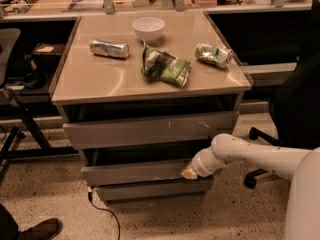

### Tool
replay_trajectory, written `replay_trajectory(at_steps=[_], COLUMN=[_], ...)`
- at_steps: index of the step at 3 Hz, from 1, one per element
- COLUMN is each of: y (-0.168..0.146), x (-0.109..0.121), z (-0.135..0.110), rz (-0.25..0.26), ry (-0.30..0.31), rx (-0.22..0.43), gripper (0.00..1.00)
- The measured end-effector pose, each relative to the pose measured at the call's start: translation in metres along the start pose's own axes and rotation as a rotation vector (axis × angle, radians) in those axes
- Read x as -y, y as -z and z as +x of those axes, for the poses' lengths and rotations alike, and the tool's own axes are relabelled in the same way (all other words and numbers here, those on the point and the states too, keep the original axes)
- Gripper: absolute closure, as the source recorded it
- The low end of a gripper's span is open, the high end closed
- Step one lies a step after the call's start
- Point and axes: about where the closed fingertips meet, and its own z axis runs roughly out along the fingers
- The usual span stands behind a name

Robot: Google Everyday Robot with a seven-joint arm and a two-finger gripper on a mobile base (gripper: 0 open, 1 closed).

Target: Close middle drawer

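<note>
The middle drawer (132, 172) is a wide grey wood-grain drawer with a plain front, standing a little way out of the cabinet below the top drawer. My gripper (189, 171) is at the end of the white arm coming from the lower right, and its tip presses against the right end of the middle drawer's front. The top drawer (150, 129), with pale scratch marks on its front, sticks out further above it. The bottom drawer front (152, 189) sits just below.
On the beige cabinet top (95, 79) lie a white bowl (148, 28), a silver can (109, 48), a green chip bag (165, 66) and a crumpled green-silver can (213, 54). A black office chair (295, 109) stands at the right. A cable (107, 214) trails on the speckled floor. A shoe (42, 229) is at lower left.
</note>
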Motion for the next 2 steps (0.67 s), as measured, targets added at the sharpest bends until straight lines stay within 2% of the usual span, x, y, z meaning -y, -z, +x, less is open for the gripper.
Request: replay_trajectory(at_steps=[2], y=[0.0], x=[0.0], z=[0.0], rz=[0.0], ry=[0.0], rx=[0.0], gripper=[0.35])
